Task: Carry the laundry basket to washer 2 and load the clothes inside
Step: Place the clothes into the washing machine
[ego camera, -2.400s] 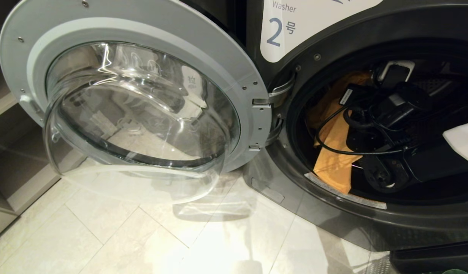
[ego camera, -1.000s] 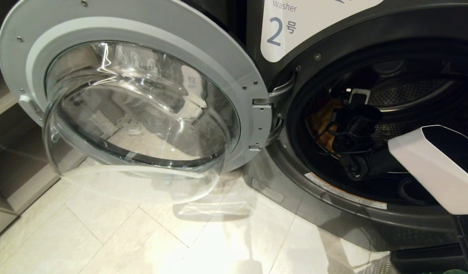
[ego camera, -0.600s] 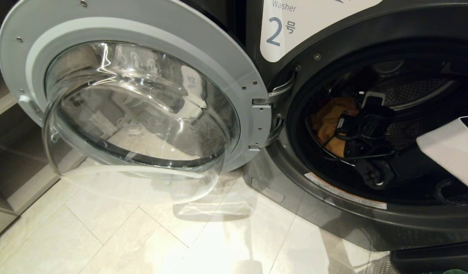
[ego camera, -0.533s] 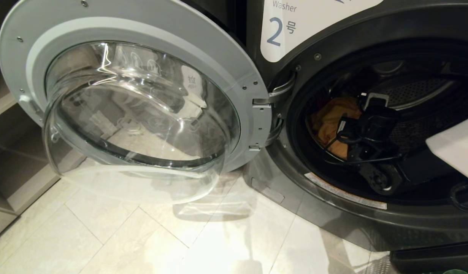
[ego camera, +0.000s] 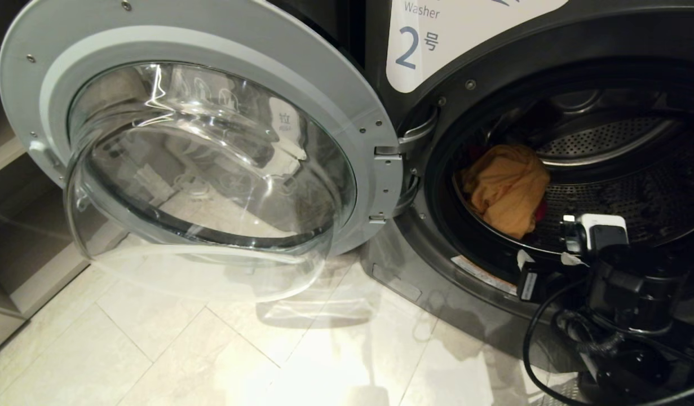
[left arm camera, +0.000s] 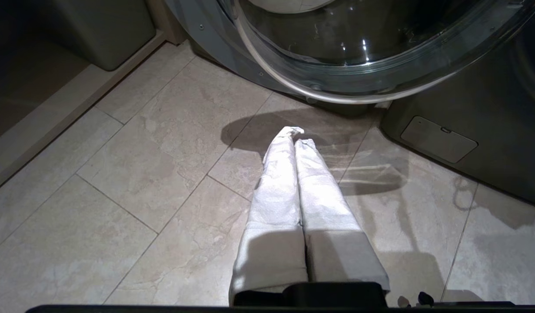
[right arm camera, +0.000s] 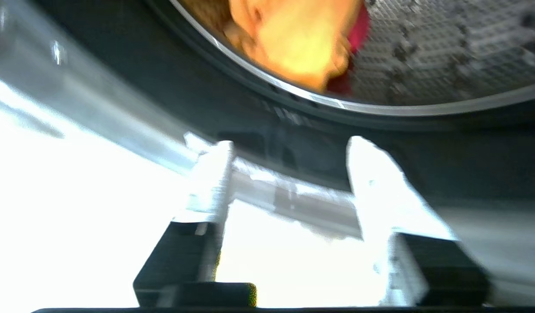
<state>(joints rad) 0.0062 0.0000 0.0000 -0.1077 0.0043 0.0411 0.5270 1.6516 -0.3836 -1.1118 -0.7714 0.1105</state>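
Pulled back out of the drum, the right gripper [right arm camera: 289, 174] now hangs just outside washer 2 [ego camera: 493, 67], the dark grey front-loader w/ the white numeral label, low by the lower rim of its opening; earlier it was deep inside w/ the cloth. Its white fingers [right arm camera: 213, 174] stand apart, nothing between them. The yellow-orange garment [ego camera: 507, 189] lies inside the drum at the opening's hinge side, a bit of magenta-pink garment [right arm camera: 358, 30] showing under it. So both clothes look loaded, imo; what's left is prob just the round chrome-rimmed glass door [ego camera: 200, 141], swung wide open. Left gripper [left arm camera: 295, 139] hangs over the pale tiled floor [left arm camera: 141, 174] below that door, fingers pressed together, empty. Green basket not seen.
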